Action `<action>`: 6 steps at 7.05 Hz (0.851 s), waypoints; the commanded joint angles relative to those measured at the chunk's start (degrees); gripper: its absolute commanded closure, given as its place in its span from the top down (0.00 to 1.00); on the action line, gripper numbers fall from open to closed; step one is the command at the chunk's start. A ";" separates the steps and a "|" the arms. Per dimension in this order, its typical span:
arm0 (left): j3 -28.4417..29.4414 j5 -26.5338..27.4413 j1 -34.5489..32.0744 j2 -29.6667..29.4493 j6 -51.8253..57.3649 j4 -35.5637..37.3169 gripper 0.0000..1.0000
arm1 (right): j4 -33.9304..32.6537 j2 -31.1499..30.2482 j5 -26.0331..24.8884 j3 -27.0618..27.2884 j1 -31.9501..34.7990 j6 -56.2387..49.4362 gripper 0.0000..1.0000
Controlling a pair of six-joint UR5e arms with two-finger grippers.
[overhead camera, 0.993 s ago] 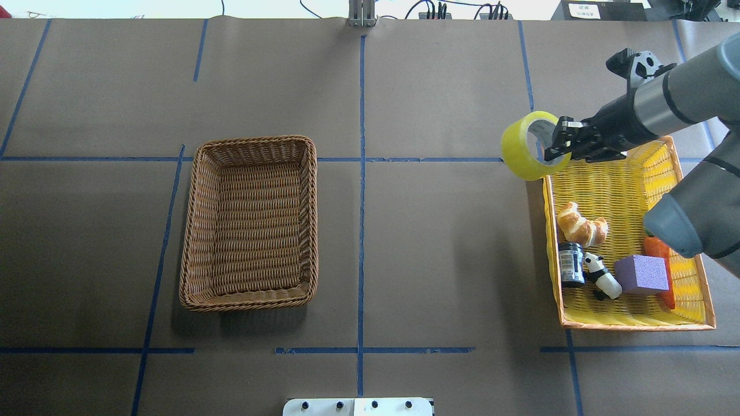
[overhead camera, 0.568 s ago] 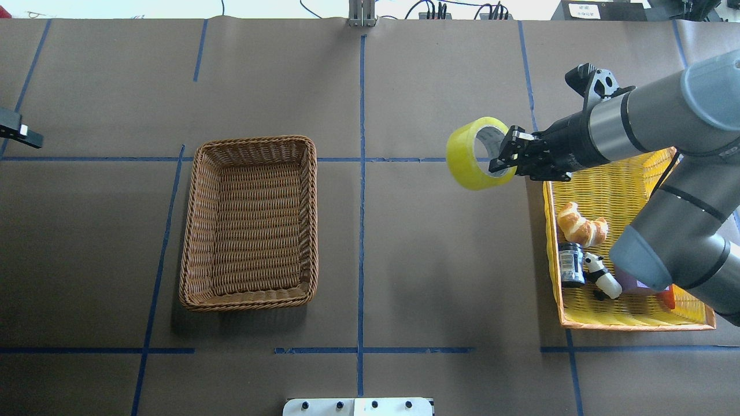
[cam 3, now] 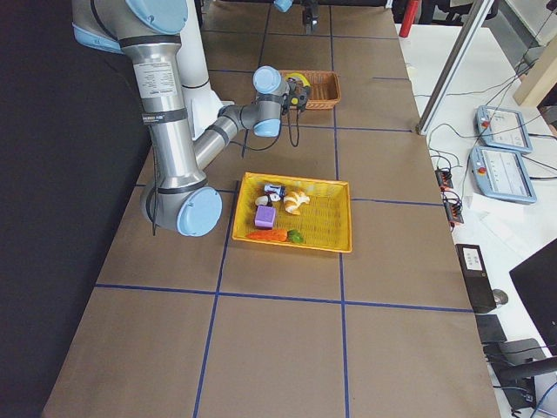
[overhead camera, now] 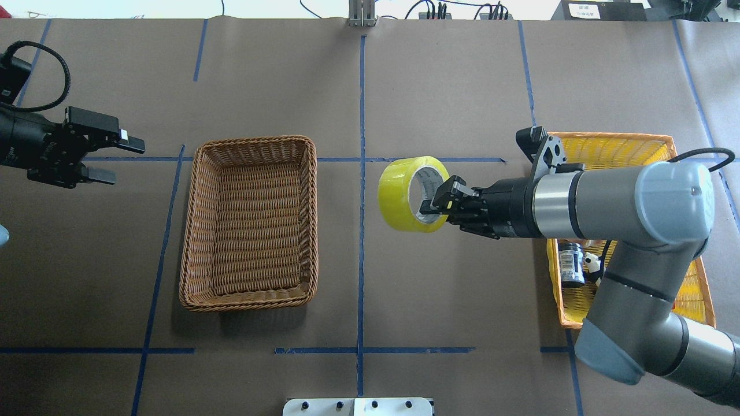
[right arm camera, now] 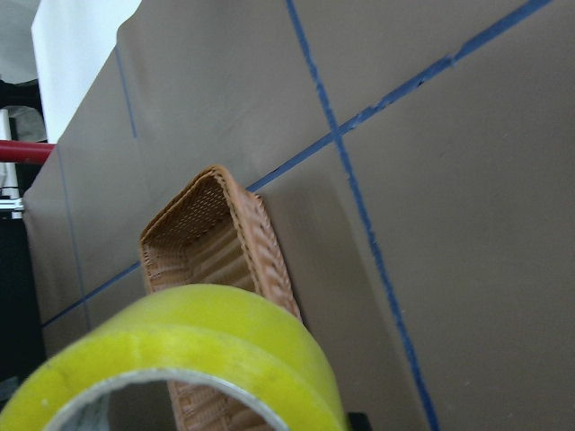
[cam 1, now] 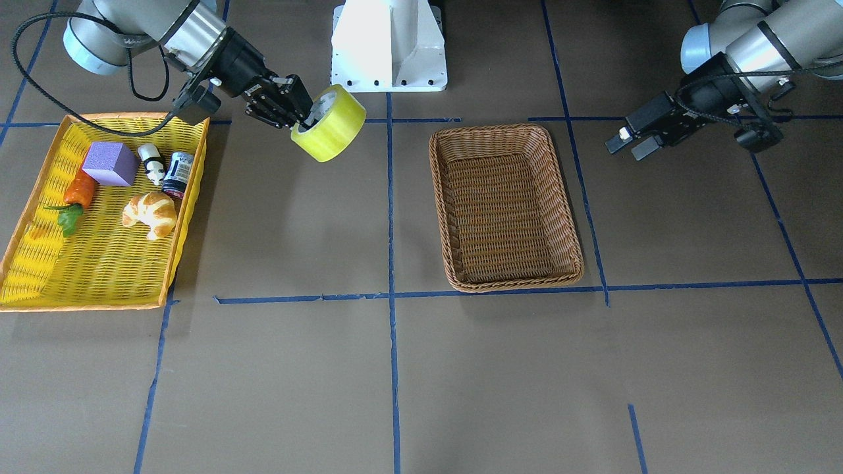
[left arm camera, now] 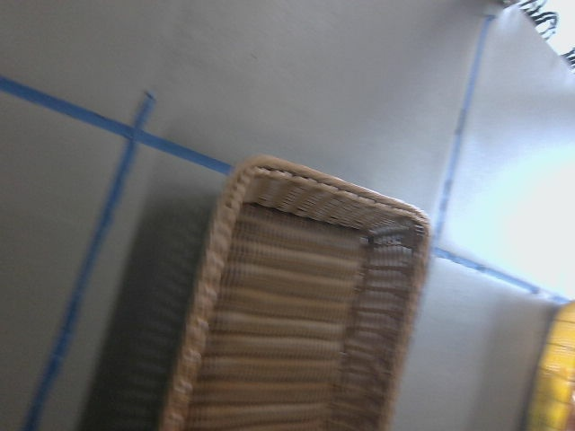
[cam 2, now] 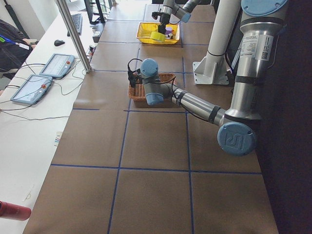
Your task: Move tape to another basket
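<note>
The yellow tape [overhead camera: 399,193] hangs in the air, held by my right gripper [overhead camera: 436,202], which is shut on its rim with one finger inside the pale core. It is just right of the table's middle line, between the yellow tray and the brown wicker basket [overhead camera: 315,225], which is empty. The front view shows the tape [cam 1: 332,125], the right gripper [cam 1: 298,112] and the basket [cam 1: 504,130]. The right wrist view shows the tape [right arm camera: 180,359] close up with the basket [right arm camera: 256,242] beyond. My left gripper [overhead camera: 118,160] is open and empty, left of the basket, which the left wrist view [left arm camera: 216,269] also shows.
The yellow tray with orange rim [cam 1: 39,263] lies at the robot's right end of the table. It holds a croissant [cam 1: 150,212], a purple block [cam 1: 110,163], a carrot [cam 1: 79,187], a panda figure [cam 1: 151,161] and a dark jar [cam 1: 176,174]. The white robot base [cam 1: 388,43] is behind.
My right arm has carried the tape left, from over the yellow tray's corner to near the middle line. My left arm has come into view from the left edge toward the basket.
</note>
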 commanded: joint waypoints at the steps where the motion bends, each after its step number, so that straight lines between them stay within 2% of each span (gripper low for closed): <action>1: 0.67 9.68 7.92 -0.18 -17.80 -19.28 1.00 | 11.50 -0.29 -5.61 -0.10 -5.72 3.55 0.05; 2: 0.41 16.10 13.54 -0.18 -19.77 -25.70 1.00 | 17.20 -0.29 -6.59 -0.97 -8.10 3.64 0.05; 3: 0.49 18.77 16.90 -1.22 -23.27 -30.20 1.00 | 22.05 -0.29 -6.25 -2.11 -9.69 3.64 0.03; 4: 0.32 19.06 17.89 -4.28 -26.96 -30.86 1.00 | 27.58 -0.11 -6.25 -3.34 -12.92 3.64 0.02; 5: 0.23 20.63 18.08 -7.09 -29.69 -31.91 1.00 | 29.37 0.85 -6.25 -3.70 -13.82 3.64 0.02; 6: -0.12 24.30 20.52 -7.82 -30.94 -36.18 1.00 | 29.30 2.77 -6.25 -3.87 -14.96 3.64 0.02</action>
